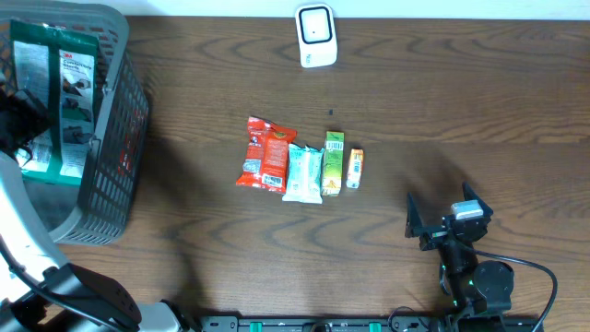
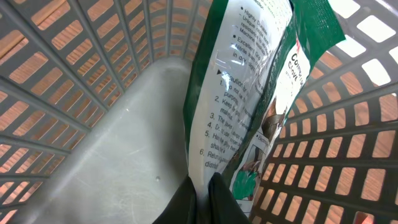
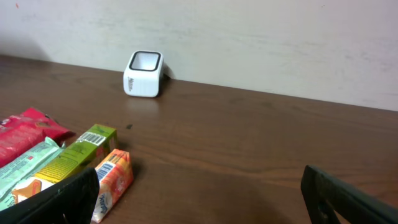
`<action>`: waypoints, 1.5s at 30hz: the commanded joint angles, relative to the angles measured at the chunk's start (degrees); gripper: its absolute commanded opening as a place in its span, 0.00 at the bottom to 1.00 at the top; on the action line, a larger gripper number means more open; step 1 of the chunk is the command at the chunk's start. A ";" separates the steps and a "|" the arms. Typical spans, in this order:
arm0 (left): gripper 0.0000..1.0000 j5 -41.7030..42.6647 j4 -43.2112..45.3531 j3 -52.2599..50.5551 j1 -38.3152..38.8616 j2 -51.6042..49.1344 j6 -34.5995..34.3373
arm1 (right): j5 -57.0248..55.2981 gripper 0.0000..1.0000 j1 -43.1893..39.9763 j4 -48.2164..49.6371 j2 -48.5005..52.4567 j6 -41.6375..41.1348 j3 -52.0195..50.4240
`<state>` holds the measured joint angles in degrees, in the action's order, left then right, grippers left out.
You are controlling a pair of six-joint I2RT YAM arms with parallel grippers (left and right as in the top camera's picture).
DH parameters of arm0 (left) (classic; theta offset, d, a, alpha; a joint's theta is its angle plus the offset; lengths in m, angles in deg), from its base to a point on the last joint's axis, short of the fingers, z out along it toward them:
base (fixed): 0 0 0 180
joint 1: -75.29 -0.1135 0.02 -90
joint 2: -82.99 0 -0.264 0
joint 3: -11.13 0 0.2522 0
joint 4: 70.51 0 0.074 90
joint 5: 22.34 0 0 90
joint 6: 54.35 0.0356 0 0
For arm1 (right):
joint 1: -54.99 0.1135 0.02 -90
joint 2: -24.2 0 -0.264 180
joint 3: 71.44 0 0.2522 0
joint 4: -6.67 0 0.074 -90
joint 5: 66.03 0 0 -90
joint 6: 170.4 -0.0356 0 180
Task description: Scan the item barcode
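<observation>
A green and white printed package [image 1: 55, 92] is held in the grey basket [image 1: 112, 157] at the far left. In the left wrist view my left gripper [image 2: 202, 184] is shut on the package's [image 2: 249, 93] edge, well above the basket floor [image 2: 118, 155]. The white barcode scanner [image 1: 315, 35] stands at the table's back edge, and also shows in the right wrist view as a scanner [image 3: 144, 73] by the wall. Near the front right, my right gripper [image 1: 441, 210] is open with nothing between its fingers [image 3: 65, 199].
A row of items lies mid-table: a red packet [image 1: 265, 152], a white and teal packet [image 1: 303, 172], a green box [image 1: 333, 162] and a small orange box [image 1: 355, 169]. The orange box [image 3: 111, 180] lies just ahead of my right gripper's left finger.
</observation>
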<state>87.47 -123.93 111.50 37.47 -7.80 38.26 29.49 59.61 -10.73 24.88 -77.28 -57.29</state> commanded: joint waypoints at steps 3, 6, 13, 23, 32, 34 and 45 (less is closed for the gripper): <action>0.07 1.05 -0.13 0.52 0.02 1.33 -1.46 | -0.28 0.99 -0.24 -0.24 -0.24 -0.72 -0.07; 0.07 2.29 -0.11 0.52 0.02 2.36 -1.77 | -0.28 0.99 -0.24 -0.24 -0.24 -0.72 -0.07; 0.07 2.27 -0.07 0.52 0.02 6.14 -2.54 | -0.28 0.99 -0.24 -0.24 -0.24 -0.72 -0.07; 0.07 2.23 2.86 0.55 0.00 8.59 -6.40 | -0.28 0.99 -0.24 -0.24 -0.24 -0.72 -0.07; 0.07 2.03 17.35 0.66 0.02 17.99 -11.30 | -0.28 0.99 -0.24 -0.24 -0.24 -0.72 -0.07; 0.07 2.05 18.93 0.66 0.02 20.79 -13.18 | -0.28 0.99 -0.24 -0.24 -0.24 -0.72 -0.07; 0.07 14.51 8.63 0.63 6.88 25.27 -24.39 | -0.28 0.99 -0.24 -0.24 -0.24 -0.72 -0.07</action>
<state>94.66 -111.21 111.82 40.97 18.56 18.13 29.49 59.61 -10.73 24.88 -77.28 -57.29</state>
